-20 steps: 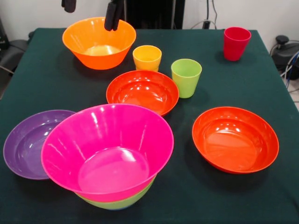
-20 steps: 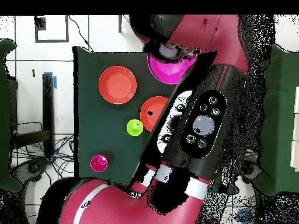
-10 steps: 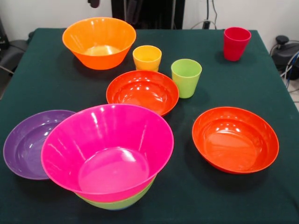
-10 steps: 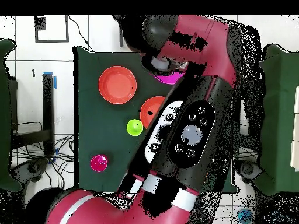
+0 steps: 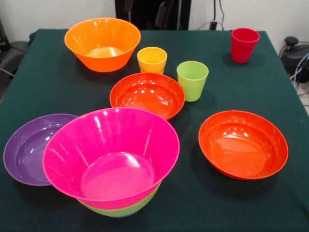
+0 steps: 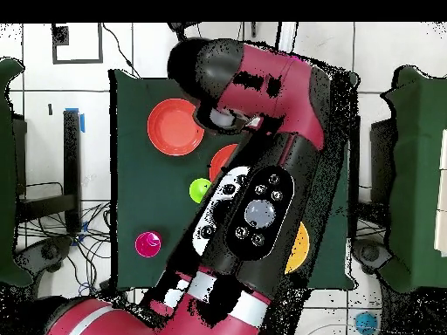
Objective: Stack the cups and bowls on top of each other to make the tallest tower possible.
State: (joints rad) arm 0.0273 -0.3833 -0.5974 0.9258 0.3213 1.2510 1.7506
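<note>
In the front view the tower is a magenta bowl [image 5: 111, 154] nested in a lime-green bowl [image 5: 130, 209] at the near edge. A purple bowl [image 5: 29, 147] touches its left side. Two red-orange bowls sit apart, one in the middle [image 5: 147, 94] and one at the right [image 5: 243, 144]. A deep orange bowl [image 5: 102, 43] stands far left. The yellow cup [image 5: 152, 59], green cup [image 5: 192, 79] and red cup [image 5: 244, 44] stand upright. My gripper [image 5: 146, 7] shows only as two dark tips at the top edge, open and holding nothing.
The dark green table [image 5: 270, 203] carries everything. In the overhead view my red and black arm [image 6: 262, 201] crosses the table and hides the tower. A red-orange bowl [image 6: 175, 126] and the green cup [image 6: 200, 189] show beside it. Cables lie off the table's left side in this view.
My gripper has moved away from just above the orange bowl and swung right along the top edge. In the overhead view the arm has shifted a little across the table. No bowl or cup has moved.
</note>
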